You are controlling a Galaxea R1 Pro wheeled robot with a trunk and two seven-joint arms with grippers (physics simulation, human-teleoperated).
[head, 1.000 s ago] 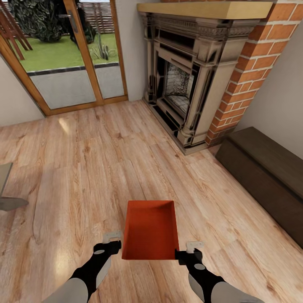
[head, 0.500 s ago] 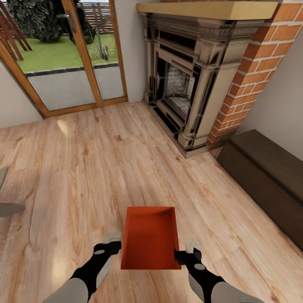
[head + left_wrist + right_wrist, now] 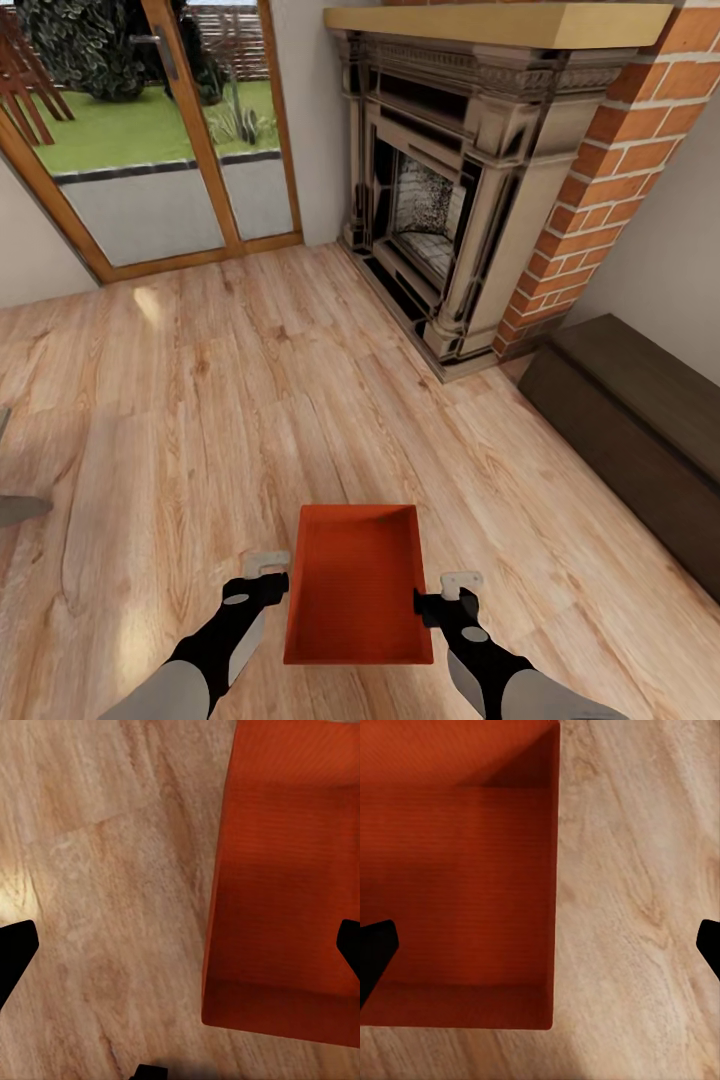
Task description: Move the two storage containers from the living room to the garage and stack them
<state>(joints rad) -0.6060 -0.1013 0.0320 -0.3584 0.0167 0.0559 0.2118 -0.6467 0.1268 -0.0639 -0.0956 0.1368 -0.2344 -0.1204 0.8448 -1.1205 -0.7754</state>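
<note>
1 storage container (image 3: 358, 585), plain red-orange, rectangular, lidless, with thin straight walls and a faintly ribbed bottom, sits between the 2 arms over the light wood plank floor (image 3: 200, 400) of the living room; the left gripper (image 3: 270, 578) and right gripper (image 3: 440, 598) are spread wide, each straddling a side wall; fireplace (image 3: 440, 200) ahead.
</note>
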